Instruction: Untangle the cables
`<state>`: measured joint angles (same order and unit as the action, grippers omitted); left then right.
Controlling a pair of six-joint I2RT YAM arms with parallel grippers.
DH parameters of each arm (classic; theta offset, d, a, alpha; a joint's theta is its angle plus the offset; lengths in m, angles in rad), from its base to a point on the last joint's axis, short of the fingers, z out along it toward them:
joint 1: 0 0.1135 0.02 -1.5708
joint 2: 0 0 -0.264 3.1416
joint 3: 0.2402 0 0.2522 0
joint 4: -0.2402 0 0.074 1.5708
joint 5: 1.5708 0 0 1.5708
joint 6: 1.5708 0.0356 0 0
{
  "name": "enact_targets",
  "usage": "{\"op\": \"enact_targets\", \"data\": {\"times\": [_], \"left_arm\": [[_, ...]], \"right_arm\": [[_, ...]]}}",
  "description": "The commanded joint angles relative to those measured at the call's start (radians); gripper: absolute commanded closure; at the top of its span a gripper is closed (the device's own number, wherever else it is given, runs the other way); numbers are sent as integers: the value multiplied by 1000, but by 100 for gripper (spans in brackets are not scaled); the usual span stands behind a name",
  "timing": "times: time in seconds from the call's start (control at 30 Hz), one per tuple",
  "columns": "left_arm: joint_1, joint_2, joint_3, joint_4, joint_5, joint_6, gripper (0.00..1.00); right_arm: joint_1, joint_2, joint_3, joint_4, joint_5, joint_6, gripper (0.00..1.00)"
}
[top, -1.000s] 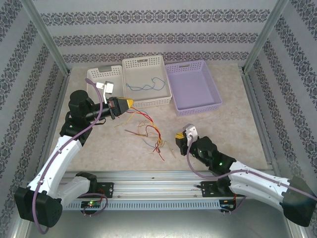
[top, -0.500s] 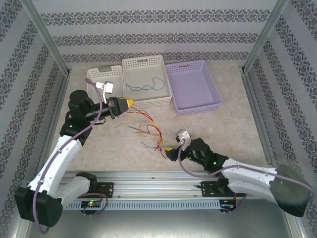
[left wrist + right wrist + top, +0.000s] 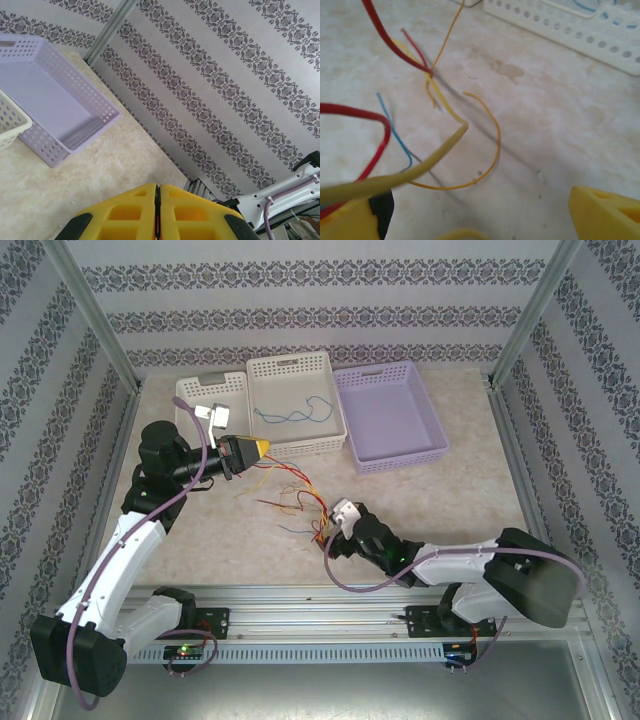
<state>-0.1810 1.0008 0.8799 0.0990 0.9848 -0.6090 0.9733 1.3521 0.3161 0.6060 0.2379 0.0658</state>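
Marbled tabletop (image 3: 470, 500) under patterned walls: at left I see my left gripper (image 3: 262, 447) pinched tight on the cables (image 3: 305, 502), whose red, yellow and blue strands trail down to the right into a tangle on the surface. My right gripper (image 3: 328, 538) sits low at the tangle's near edge, jaws spread wide.

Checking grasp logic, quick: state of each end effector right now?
Left end effector: closed on the cables.
Right end effector: open, gripping nothing.
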Motion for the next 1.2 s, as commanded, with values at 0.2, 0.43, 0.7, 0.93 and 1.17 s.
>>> {"op": "enact_targets", "data": {"times": [0.2, 0.43, 0.7, 0.93, 1.17], "left_arm": [[13, -21, 3, 33, 18, 9, 100], [12, -20, 11, 10, -7, 25, 100], [23, -34, 57, -182, -161, 115, 100], [25, -36, 143, -425, -369, 204, 100], [25, -36, 216, -651, -512, 247, 100]], "right_arm": [[8, 58, 64, 115, 74, -51, 78], [10, -125, 34, -82, 46, -6, 100], [-58, -435, -25, -389, 192, 121, 100], [-199, -675, -46, -585, 219, 226, 100], [-304, -777, -38, -722, 298, 333, 100]]}}
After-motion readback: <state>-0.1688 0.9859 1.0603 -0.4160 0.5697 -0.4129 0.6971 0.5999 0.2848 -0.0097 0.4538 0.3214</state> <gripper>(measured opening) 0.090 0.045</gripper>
